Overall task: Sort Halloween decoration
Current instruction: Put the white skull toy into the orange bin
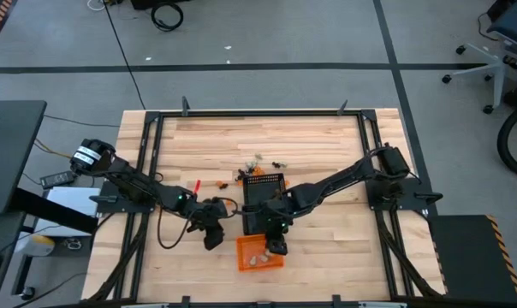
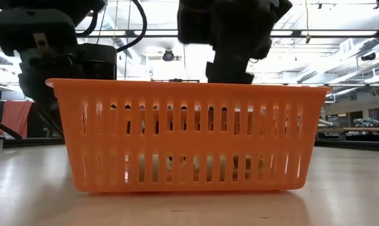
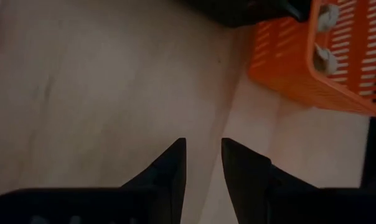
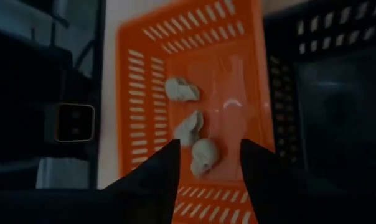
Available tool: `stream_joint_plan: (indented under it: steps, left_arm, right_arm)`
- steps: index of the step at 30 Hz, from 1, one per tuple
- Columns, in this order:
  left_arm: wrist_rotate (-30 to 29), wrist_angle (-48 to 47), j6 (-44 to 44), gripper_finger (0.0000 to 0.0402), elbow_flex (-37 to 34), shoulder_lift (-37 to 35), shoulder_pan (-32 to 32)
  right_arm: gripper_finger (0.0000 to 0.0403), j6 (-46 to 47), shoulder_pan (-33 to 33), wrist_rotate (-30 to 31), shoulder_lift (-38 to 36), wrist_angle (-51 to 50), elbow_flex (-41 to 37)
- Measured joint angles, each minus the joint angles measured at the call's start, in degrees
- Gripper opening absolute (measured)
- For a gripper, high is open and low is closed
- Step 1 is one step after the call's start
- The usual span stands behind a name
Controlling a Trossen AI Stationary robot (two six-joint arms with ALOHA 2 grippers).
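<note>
Three cream-white trinkets point(image 4: 182, 89) point(image 4: 189, 127) point(image 4: 205, 155) lie on the floor of the orange basket point(image 1: 259, 255) near the table's front edge. My right gripper point(image 4: 210, 143) hangs open above that basket point(image 4: 138, 93), its fingers either side of the nearest trinket without touching it. My left gripper point(image 3: 203, 142) stands just left of the basket point(image 3: 337, 68), pointing down at bare wood, open by a narrow gap with nothing in it. More trinkets lie loose on the table point(image 1: 258, 159) point(image 1: 280, 162) point(image 1: 241, 174).
A black mesh basket point(image 1: 263, 190) stands right behind the orange one, under my right arm. A small red piece point(image 1: 196, 186) lies near my left arm. In the low view the orange basket point(image 2: 189, 135) fills the foreground and hides both grippers' fingertips.
</note>
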Motion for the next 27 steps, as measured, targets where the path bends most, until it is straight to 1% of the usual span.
stream_joint_plan:
  steps: [2, 6, 9, 12, 14, 19, 24, 27]
  left_arm:
    - [-0.82, -0.02, 0.11, 0.0109, 0.01, 0.0, 0.0]
    - [-3.07, 0.37, 0.09, 0.0109, 0.0, 0.0, 0.03]
    - [-3.46, 0.35, -0.21, 0.0109, 0.0, 0.0, 0.6]
    - [-4.01, 0.26, -0.82, 0.0109, 0.0, -0.62, 1.26]
    - [-5.14, 0.27, -1.59, 0.0109, 0.01, -1.5, 1.77]
    - [-11.6, 0.46, -4.87, 0.0109, 0.02, -5.08, 1.53]
    - [-16.48, -0.07, -8.17, 0.0109, 0.02, -7.12, 1.54]
    - [-17.86, 0.33, -11.27, 0.0109, 0.02, -7.17, 1.53]
  right_arm:
    - [0.0174, 0.37, -0.8, 1.6, -1.96, -1.06, 0.0]
    - [0.0169, -1.07, -3.38, 7.06, -7.01, -2.61, 0.0]
    - [0.0167, -3.46, -6.23, 11.9, -10.85, -4.19, 0.01]
    - [0.0167, -5.94, -10.07, 17.23, -13.26, -8.55, 0.02]
    - [0.0167, -8.33, -13.3, 18.0, -13.78, -12.18, 0.02]
    - [0.0167, -17.48, -19.78, 18.0, -13.75, -21.48, -0.01]
    - [0.0167, -28.49, -25.77, 18.95, -13.63, -24.24, -0.07]
    - [0.0167, -34.18, -30.02, 18.63, -13.63, -24.89, -1.02]
